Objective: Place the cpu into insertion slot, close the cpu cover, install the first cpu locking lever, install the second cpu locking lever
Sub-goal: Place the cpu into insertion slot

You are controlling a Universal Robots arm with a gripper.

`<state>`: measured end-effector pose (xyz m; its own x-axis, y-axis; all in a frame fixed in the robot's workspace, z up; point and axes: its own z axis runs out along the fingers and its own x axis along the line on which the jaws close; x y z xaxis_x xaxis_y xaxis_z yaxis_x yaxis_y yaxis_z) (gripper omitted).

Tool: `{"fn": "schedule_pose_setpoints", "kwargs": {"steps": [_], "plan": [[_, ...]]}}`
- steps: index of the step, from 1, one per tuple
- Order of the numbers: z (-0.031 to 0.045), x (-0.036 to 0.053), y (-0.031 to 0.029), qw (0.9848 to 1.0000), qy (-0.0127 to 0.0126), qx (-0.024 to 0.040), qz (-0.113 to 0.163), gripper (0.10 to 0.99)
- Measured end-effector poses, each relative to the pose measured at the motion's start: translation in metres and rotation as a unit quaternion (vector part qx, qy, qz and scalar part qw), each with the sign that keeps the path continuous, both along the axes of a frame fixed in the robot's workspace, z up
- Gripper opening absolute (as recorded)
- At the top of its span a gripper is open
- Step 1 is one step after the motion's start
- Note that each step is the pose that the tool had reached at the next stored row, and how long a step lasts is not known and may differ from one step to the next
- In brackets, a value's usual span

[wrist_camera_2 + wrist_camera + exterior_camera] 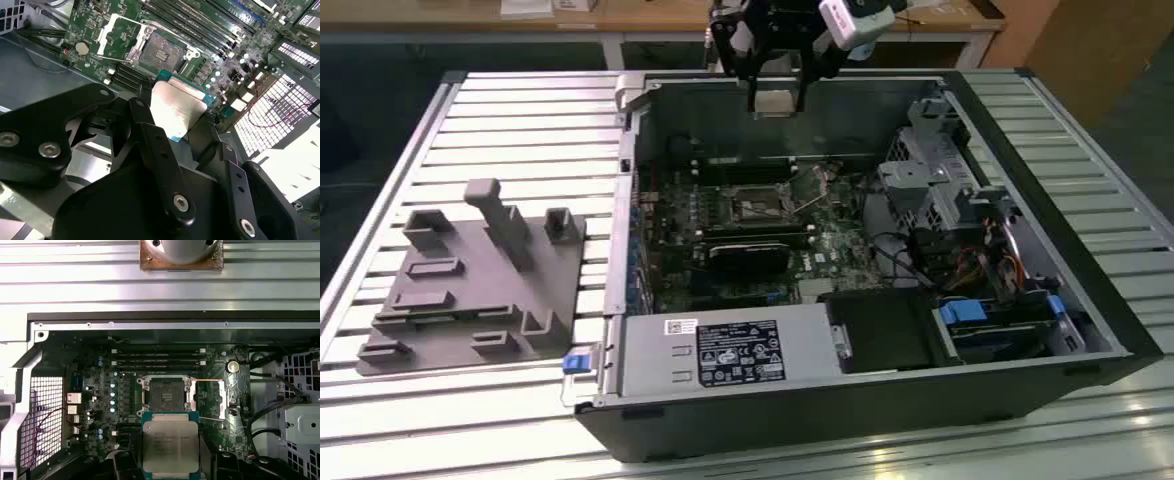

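A ribbed metal worktop (pixel 520 120) carries an open computer case (pixel 854 420) lying on its side, with a grey moulded block (pixel 467 280) beside it at the exterior view's left. In that view the pincer (pixel 774 95) hangs over the case's far wall, clamped on the cpu (pixel 774 101). The cpu is up in the air, well apart from the slot (pixel 754 208) in the middle of the green board (pixel 680 220). In the second wrist view the black fingers (pixel 152 145) press on two opposite edges of the cpu (pixel 177 105), whose silvery top is tilted. Beyond it the slot (pixel 162 52) lies bare, with the cover (pixel 106 34) swung open beside it. In the first wrist view the gripped cpu (pixel 170 442) hangs above the board near the empty slot (pixel 167 392), and the cover (pixel 223 400) is folded out to one side of the slot.
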<state>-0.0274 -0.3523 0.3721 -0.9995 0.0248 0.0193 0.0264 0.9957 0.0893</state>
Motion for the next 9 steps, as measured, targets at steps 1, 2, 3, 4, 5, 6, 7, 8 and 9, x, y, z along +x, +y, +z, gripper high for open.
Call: {"fn": "schedule_pose_setpoints", "kwargs": {"steps": [1, 2, 3, 4, 5, 6, 7, 8, 9], "plan": [[0.0000, 0.0000, 0.0000, 1.0000, 0.0000, 0.0000, 0.000, 0.541], [0.0000, 0.0000, 0.0000, 1.0000, 0.0000, 0.0000, 0.000, 0.541], [0.0000, 0.0000, 0.0000, 1.0000, 0.0000, 0.0000, 0.000, 0.541], [0.0000, 0.0000, 0.0000, 1.0000, 0.0000, 0.0000, 0.000, 0.541], [0.0000, 0.0000, 0.0000, 1.0000, 0.0000, 0.0000, 0.000, 0.541], [0.0000, 0.0000, 0.0000, 1.0000, 0.0000, 0.0000, 0.000, 0.541], [0.0000, 0.0000, 0.0000, 1.0000, 0.0000, 0.0000, 0.000, 0.541], [0.0000, 0.0000, 0.0000, 1.0000, 0.0000, 0.0000, 0.000, 0.541], [0.0000, 0.0000, 0.0000, 1.0000, 0.0000, 0.0000, 0.000, 0.541]]}}
